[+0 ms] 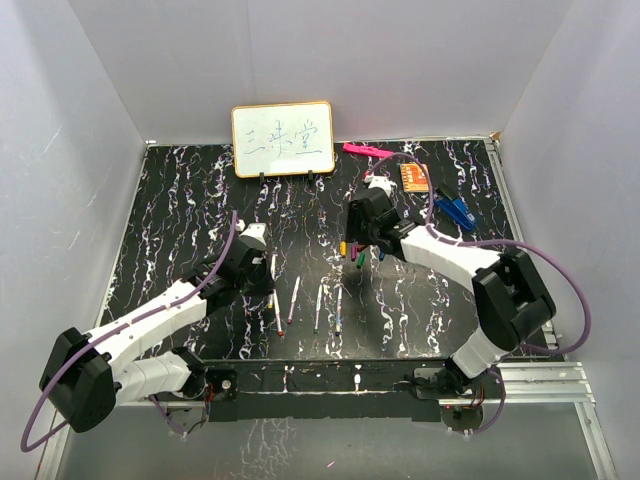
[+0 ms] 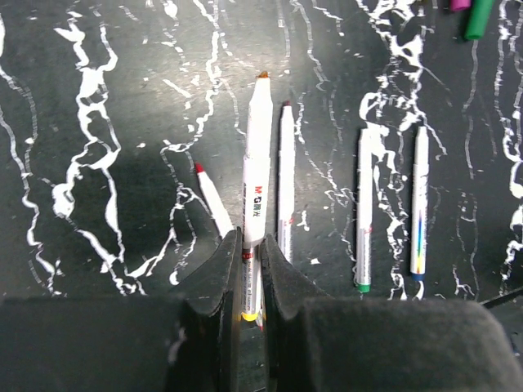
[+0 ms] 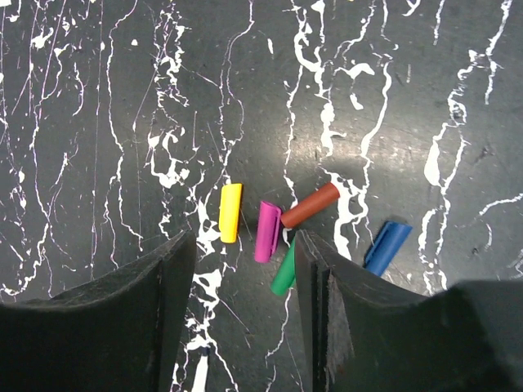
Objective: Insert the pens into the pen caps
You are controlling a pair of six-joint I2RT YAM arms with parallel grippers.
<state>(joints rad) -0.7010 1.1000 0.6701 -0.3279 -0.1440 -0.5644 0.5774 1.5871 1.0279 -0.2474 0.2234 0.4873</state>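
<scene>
My left gripper (image 2: 252,253) is shut on a white pen (image 2: 256,163) with a yellow rear end, its tip pointing away, held above the table. Beside it on the table lie a red-tipped pen (image 2: 211,196), another white pen (image 2: 285,180), a green-ended pen (image 2: 364,212) and a blue-ended pen (image 2: 420,204). My right gripper (image 3: 243,241) hangs open over the pen caps: yellow (image 3: 230,212), magenta (image 3: 266,231), red-brown (image 3: 310,205), green (image 3: 284,273) partly behind the right finger, and blue (image 3: 386,247) outside it. In the top view the caps (image 1: 352,250) sit under the right gripper (image 1: 362,245).
A small whiteboard (image 1: 283,140) stands at the back of the black marbled table (image 1: 180,200). A thick pink marker (image 1: 368,150), an orange notebook (image 1: 415,177) and a blue stapler (image 1: 458,210) lie at the back right. White walls close in both sides.
</scene>
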